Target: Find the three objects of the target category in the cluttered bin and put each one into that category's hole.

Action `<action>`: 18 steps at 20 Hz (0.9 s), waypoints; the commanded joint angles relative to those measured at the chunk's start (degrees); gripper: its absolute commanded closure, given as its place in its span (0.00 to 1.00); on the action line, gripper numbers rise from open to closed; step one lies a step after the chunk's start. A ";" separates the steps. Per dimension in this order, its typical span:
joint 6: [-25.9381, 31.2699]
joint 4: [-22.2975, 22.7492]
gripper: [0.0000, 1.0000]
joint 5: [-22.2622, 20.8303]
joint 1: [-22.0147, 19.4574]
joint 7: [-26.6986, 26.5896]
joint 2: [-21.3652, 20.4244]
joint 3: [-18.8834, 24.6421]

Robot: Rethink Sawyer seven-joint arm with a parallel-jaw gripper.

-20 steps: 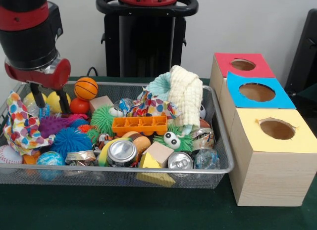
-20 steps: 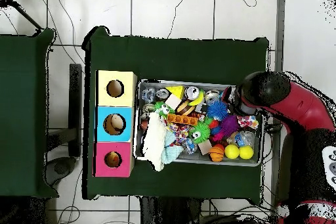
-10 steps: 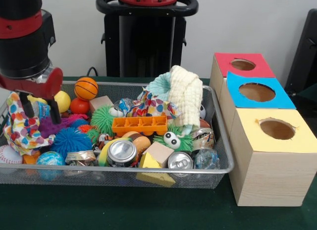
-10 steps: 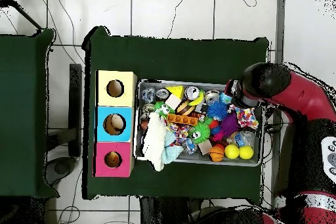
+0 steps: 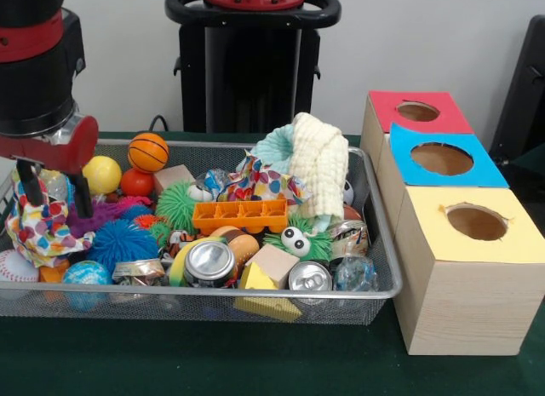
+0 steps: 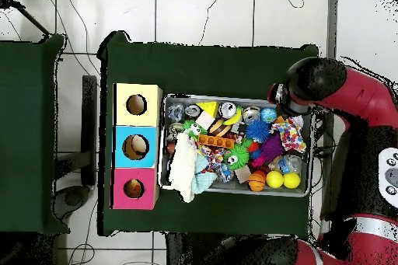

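Front view, one wire bin (image 5: 387, 277) on green cloth, heaped with mixed clutter.

Gripper (image 5: 53, 187): at the bin's far left end, two black fingers spread apart and holding nothing, tips down beside the polka-dot cloth (image 5: 38, 221); apparently placed there to probe that corner.

Balls, a likely target set though the category is not stated: yellow ball (image 5: 102, 175), small basketball (image 5: 148, 152), red ball (image 5: 136, 182), grouped at the far left just right of the gripper.

Cans (image 5: 209, 262): near edge, middle.

Boxes: three, right of the bin, each with a top hole; red (image 5: 417, 111) far, blue (image 5: 441, 159) middle, yellow (image 5: 477, 222) near.
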 commanded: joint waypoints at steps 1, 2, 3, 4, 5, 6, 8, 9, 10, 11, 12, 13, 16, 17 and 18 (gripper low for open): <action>6.01 -9.80 0.00 -3.52 0.18 -10.22 8.78 6.66; 6.00 -10.92 0.00 -3.65 0.21 -10.27 9.72 6.63; 5.99 -12.04 0.00 -3.77 0.24 -10.31 10.66 6.60; 6.25 -13.10 0.00 -3.86 0.25 -10.45 11.52 6.53; 6.52 -14.17 0.00 -3.95 0.26 -10.59 12.38 6.46; 6.27 -14.75 0.00 -4.00 0.26 -10.64 12.91 6.32; 5.87 -14.77 0.00 -3.92 0.26 -10.66 13.12 5.90; 5.87 -14.72 0.00 -3.87 0.26 -10.63 13.24 5.65; 5.86 -14.67 0.00 -3.82 0.26 -10.61 13.37 5.39; 5.25 -14.40 0.00 -3.83 0.26 -10.30 13.56 5.17; 4.65 -14.14 0.00 -3.84 0.25 -9.98 13.75 4.95; 4.01 -13.71 0.00 -3.84 0.22 -9.77 13.85 4.78; 2.40 -11.97 0.00 -3.99 0.16 -9.56 13.63 4.50; 2.10 -11.19 0.00 -4.08 0.15 -9.46 13.40 4.36; 1.99 -10.28 0.00 -4.10 0.12 -9.38 13.08 4.25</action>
